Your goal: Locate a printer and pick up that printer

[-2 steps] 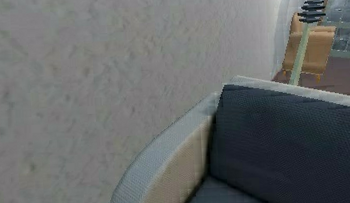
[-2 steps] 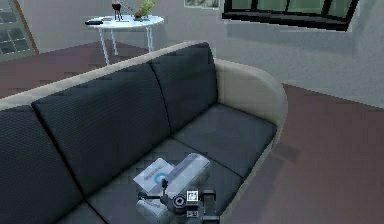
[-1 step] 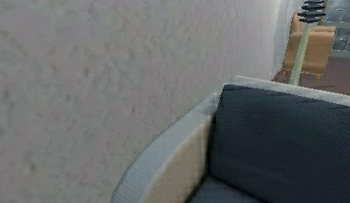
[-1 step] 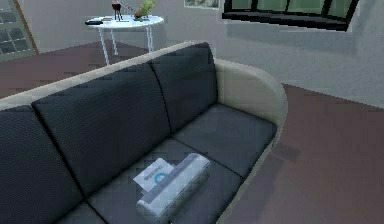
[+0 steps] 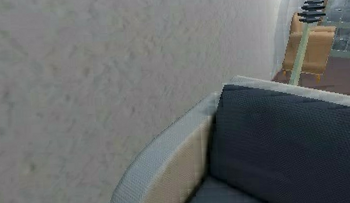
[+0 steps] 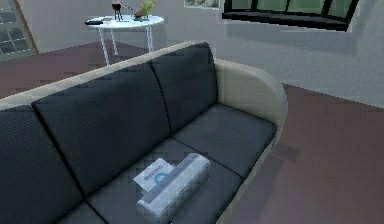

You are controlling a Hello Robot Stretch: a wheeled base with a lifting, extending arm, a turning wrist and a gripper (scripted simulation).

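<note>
You found the printer [image 6: 172, 185] lying on the sofa [image 6: 120, 110], on the middle seat cushion close to its seam with the end cushion and roughly midway between the backrest and the seat's front edge. It was a pale grey box resting flat, with a lighter sheet or tray at the end nearest the backrest. In my judgement the base stood alongside the sofa so that the printer fell on the arm's reaching side, and this would explain why the forward view faced a rough wall [image 5: 82, 84] and the sofa's curved end. The state of the pincer could not be told from these views, so confirm it before any reach. The sofa was cut off at the arm side view's left and bottom edges. Small items on the round white surface [image 6: 122, 27] beyond were too small to identify.
</note>
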